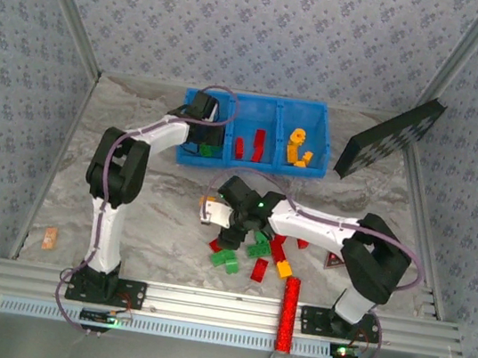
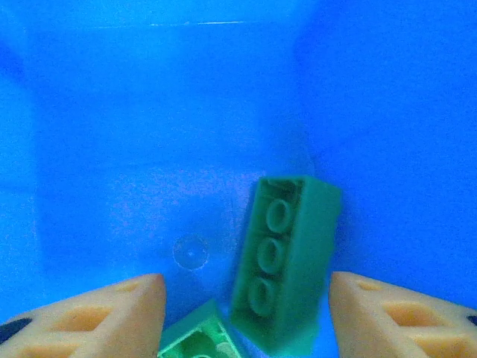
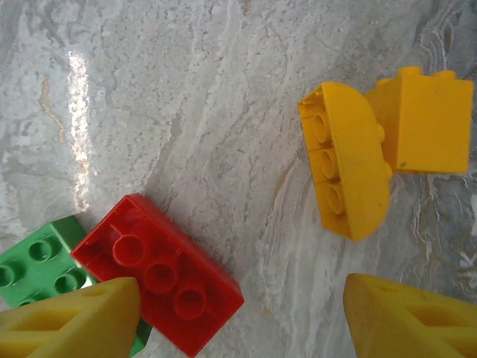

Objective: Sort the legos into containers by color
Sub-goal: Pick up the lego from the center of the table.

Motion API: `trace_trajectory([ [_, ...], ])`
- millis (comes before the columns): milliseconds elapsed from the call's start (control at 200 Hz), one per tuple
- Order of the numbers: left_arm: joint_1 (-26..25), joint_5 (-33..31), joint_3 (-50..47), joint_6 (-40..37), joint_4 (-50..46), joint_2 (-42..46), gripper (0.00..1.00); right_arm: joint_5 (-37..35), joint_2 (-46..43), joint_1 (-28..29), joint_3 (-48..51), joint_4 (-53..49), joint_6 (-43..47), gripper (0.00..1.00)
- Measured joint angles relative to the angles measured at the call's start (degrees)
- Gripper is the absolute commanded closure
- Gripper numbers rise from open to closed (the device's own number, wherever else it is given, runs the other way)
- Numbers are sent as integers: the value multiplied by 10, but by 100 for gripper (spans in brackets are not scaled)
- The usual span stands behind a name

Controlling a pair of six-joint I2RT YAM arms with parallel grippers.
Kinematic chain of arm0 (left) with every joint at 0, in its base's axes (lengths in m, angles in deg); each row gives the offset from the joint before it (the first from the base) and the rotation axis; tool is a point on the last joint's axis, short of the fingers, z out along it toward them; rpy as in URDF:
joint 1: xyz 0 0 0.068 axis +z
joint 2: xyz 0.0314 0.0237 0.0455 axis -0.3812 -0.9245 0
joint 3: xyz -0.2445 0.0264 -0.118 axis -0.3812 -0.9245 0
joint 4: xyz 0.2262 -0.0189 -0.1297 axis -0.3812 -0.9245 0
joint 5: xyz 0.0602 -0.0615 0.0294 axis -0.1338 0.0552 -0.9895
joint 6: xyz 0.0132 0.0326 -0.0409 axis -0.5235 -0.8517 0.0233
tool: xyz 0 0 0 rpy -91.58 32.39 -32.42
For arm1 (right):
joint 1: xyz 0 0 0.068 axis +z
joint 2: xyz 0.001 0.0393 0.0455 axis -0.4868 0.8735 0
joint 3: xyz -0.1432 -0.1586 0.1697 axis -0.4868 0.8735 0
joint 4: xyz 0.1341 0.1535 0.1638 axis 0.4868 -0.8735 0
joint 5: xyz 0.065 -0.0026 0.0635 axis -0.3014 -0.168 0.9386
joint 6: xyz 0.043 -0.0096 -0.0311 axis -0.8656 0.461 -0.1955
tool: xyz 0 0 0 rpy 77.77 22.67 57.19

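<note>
Left wrist view: a second brick (image 2: 195, 337) is cropped below; the green brick (image 2: 287, 261), long axis near-to-far, is flanked untouched by the parted left gripper (image 2: 246, 277); the right gripper (image 3: 242, 282) is spread wide.

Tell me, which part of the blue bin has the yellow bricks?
The right compartment. Yellow bricks lie there, while the middle compartment holds red bricks and the left compartment holds green bricks.
</note>
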Motion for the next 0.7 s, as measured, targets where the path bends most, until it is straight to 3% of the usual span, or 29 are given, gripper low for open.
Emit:
trace_trajectory([
  [415, -1, 40, -18, -10, 11, 140, 39, 9, 85, -21, -59, 43, 13, 30],
  [700, -1, 52, -66, -10, 13, 213, 39, 17, 129, -28, -114, 38, 13, 44],
])
